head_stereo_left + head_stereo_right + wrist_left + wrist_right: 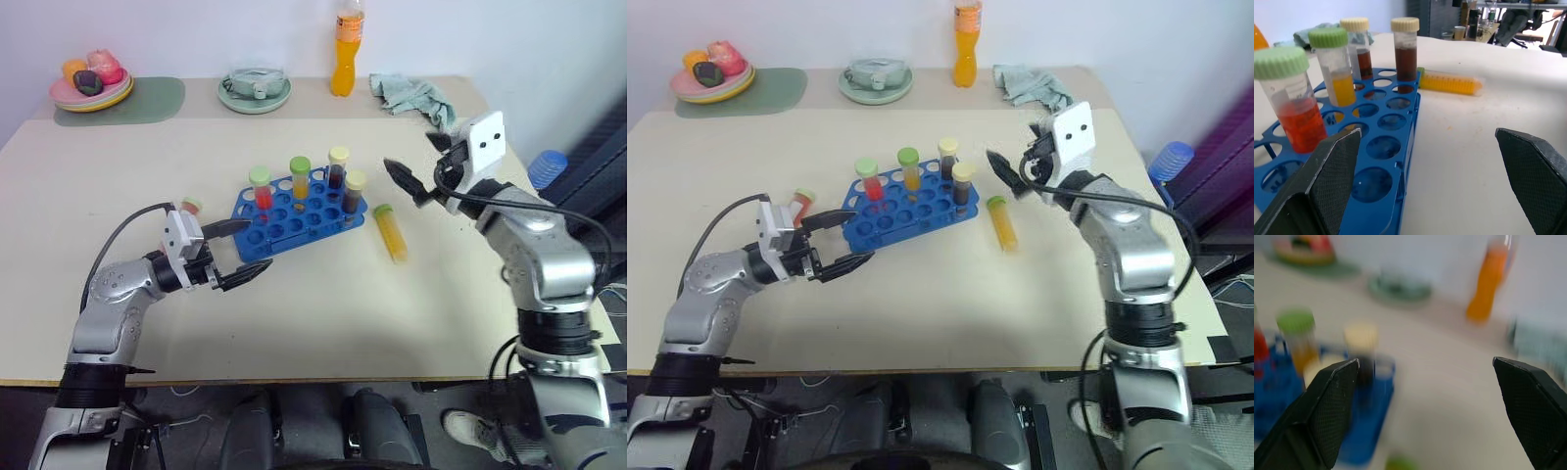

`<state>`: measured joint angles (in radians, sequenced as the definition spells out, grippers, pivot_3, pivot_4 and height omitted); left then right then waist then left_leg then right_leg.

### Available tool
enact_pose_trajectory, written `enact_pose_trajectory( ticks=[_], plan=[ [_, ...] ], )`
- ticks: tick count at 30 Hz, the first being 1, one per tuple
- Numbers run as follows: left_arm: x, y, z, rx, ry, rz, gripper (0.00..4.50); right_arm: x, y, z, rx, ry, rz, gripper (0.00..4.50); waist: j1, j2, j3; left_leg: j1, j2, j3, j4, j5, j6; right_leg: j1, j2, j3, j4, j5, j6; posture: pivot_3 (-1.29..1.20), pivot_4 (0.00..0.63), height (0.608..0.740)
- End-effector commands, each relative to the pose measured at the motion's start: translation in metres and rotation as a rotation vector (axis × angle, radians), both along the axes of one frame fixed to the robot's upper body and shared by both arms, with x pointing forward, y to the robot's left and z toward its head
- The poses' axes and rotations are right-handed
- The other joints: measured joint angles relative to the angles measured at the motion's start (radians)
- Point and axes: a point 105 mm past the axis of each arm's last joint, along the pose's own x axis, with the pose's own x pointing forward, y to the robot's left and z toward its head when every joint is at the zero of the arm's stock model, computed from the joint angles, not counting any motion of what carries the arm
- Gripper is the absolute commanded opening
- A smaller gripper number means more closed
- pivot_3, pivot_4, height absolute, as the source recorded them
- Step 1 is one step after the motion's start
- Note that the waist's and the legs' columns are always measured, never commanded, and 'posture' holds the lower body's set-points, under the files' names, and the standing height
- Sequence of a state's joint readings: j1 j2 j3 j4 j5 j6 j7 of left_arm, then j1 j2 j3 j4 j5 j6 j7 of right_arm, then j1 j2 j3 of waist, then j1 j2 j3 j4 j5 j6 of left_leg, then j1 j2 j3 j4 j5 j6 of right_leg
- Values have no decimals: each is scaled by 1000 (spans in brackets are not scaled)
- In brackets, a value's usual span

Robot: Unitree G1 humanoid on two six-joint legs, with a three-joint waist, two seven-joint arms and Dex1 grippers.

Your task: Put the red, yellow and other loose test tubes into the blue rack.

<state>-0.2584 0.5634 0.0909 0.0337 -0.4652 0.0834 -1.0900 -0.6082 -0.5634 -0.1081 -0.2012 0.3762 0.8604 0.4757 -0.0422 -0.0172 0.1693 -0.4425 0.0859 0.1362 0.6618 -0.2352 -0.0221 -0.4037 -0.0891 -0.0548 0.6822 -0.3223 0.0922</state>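
The blue rack [304,227] stands mid-table and holds several upright tubes: a red one [261,189], a yellow one [300,178] and two dark ones with cream caps [338,166]. A loose yellow test tube [391,232] lies on the table just right of the rack. Another loose tube with red contents [802,202] lies left of the rack, behind my left wrist. At the rack's front left corner my left gripper [253,249] is open and level, holding nothing. My right gripper [404,183] hovers open and empty above the table, right of the rack.
Along the table's back edge stand an orange drink bottle [345,54], a green plate with a cup [255,90] and a plate of fruit [90,83] on a green mat. A crumpled cloth [411,96] lies at the back right. A blue object [549,166] sits off the table's right side.
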Motion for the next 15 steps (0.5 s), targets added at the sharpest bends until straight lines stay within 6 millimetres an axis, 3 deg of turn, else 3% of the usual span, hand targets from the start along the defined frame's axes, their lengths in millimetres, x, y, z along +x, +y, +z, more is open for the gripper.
enact_pose_trajectory(
  ticks=[1,4,7,12,15],
  plan=[
    [0,-5,5,2,-43,-23,4500,-8,-2,-5,-43,141,-2,4487,1,0,0,0,0,0,0,0,0,0,0,0,0,0,0,0,150,740],
    [0,-8,4,-3,-44,-31,4500,-11,-10,-31,-71,286,-34,4487,4,0,0,0,0,0,0,-1,2,0,0,0,-1,0,0,0,150,740],
    [0,-10,4,-7,-44,-36,4500,-11,-11,-43,-93,353,-53,4487,4,0,0,0,0,0,0,-2,3,0,0,0,-1,0,0,0,150,740],
    [0,-11,3,-2,-44,-34,4500,-5,1,-39,-92,393,-50,4487,1,0,0,0,0,1,0,-1,1,0,0,0,-1,0,0,0,150,740],
    [0,-11,2,-5,-42,-34,4500,-1,10,-26,-99,428,-37,4487,1,0,0,-1,0,1,0,-1,1,-1,0,0,0,0,0,0,150,740]
  ],
)
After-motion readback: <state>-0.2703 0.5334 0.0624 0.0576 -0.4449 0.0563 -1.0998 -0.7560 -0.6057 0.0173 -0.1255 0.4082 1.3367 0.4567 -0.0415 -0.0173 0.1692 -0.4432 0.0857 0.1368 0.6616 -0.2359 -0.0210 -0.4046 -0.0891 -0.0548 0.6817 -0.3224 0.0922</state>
